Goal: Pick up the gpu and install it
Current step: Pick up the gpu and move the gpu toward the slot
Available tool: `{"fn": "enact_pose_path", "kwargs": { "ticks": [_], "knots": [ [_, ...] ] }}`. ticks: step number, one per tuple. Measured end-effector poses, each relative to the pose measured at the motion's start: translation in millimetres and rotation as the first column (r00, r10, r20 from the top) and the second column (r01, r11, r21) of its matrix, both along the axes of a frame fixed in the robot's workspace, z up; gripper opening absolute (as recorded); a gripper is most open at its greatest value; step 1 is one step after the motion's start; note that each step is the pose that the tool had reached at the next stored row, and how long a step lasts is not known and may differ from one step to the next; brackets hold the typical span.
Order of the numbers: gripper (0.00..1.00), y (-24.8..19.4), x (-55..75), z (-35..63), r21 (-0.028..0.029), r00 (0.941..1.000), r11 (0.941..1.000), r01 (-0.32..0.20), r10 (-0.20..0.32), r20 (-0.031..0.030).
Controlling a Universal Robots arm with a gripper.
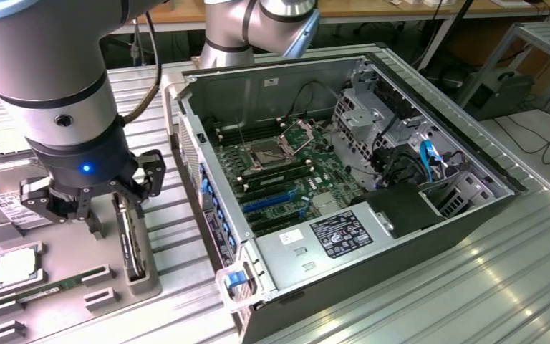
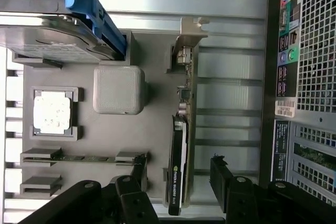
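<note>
Gripper (image 1: 114, 223) is spread wide with nothing in it, hanging low over the grey parts tray (image 1: 146, 290). Sweeping the exterior view from its left, I see the hard drive (image 1: 12, 204). Below it in that view are the processor chip (image 1: 15, 266) and the memory stick (image 1: 41, 292). Next comes the gpu (image 1: 134, 251), standing on edge along the tray's right-hand side. Beyond that, the computer case (image 1: 256, 89) lies open with its motherboard (image 1: 285, 172) exposed.

On the wrist camera the card sits between my two fingers (image 2: 223, 177), clear of both (a gap shows on each side). I judge this to be the pick-up step: lined up over the card, not yet grasped, install not begun. A sound grasp calls for keeping square to the card and closing on its flat faces near the fan end, away from the metal bracket.
</note>
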State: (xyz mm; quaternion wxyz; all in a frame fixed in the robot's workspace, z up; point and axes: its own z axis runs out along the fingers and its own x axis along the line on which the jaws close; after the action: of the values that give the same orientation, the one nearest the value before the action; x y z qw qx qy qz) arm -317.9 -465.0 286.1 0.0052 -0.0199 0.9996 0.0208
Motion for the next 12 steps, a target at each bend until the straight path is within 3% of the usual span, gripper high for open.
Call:
{"fn": "enact_pose_path", "kwargs": {
  "ticks": [12],
  "knots": [
    [0.60,0.0,0.0,-20.8,0.0000,1.0000,1.0000,0.000,0.000,-0.0054]
  ]
}}
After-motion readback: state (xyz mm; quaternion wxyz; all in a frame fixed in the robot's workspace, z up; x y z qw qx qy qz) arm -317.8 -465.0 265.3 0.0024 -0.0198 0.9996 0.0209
